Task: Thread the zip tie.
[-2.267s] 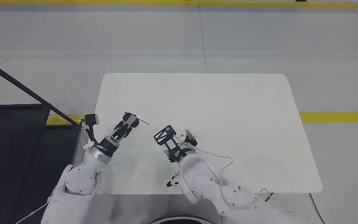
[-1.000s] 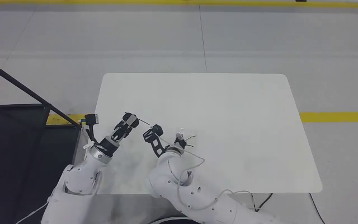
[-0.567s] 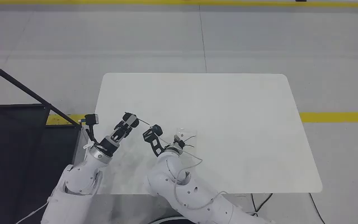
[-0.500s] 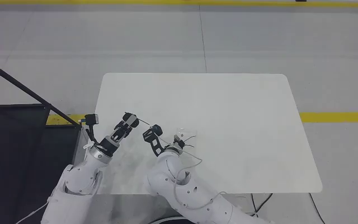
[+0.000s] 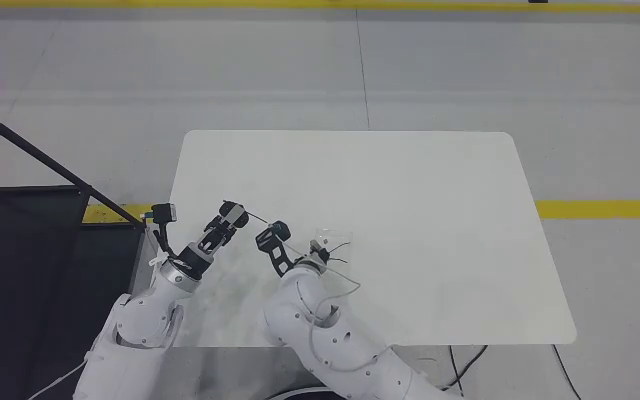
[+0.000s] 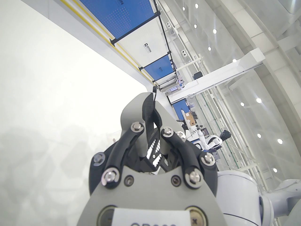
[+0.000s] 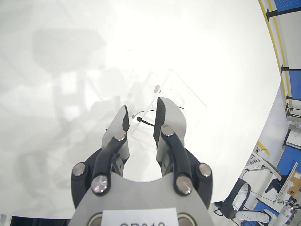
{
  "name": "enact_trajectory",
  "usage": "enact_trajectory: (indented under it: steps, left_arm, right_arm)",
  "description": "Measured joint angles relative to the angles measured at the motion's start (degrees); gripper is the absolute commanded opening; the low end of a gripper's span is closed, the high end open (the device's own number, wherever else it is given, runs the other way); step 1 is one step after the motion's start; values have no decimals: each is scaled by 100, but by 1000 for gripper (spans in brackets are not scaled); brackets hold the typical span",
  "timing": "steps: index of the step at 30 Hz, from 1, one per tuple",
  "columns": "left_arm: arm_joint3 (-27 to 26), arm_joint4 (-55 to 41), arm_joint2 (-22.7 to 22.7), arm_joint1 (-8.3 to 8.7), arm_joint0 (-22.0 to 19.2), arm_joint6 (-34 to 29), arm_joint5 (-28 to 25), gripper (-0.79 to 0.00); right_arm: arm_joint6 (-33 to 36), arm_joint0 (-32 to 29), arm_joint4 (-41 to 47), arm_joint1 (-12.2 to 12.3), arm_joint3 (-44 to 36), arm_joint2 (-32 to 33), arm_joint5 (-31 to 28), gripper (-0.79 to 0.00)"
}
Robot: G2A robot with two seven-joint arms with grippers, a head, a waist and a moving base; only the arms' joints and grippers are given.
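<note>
While in left gripper (image 6: pixel 150 99), zip tie (image 6: pixel 154 90) tip outward, lengthwise.

Held zip tie (image 6: pixel 154 91): thin black strap, pinched between pads of left gripper (image 6: pixel 150 99); short tip pokes past fingertips. Top view: strap juts out as fine dark line, raised off desk (image 5: pixel 420 200).
Loose zip tie (image 7: pixel 144 121): black, small square head, sits on clear box-like stand, raised above desk. Strap end hidden behind finger of right gripper (image 7: pixel 142 105).
</note>
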Motion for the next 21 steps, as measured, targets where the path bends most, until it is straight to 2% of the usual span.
enact_trajectory:
  steps: [9, 15, 21]
  left_arm:
    - [0, 0, 0, 0, 0, 0, 0, -785]
    - [0, 0, 0, 0, 0, 0, 0, -785]
    - [0, 0, 0, 0, 0, 0, 0, -785]
  right_arm:
    - [-170, -189, -243, -87, -48, 216, -63, -539]
    - [-237, -312, -379, -140, -116, 346, -161, -640]
    - [-320, -432, -519, -191, -167, 452, -241, -634]
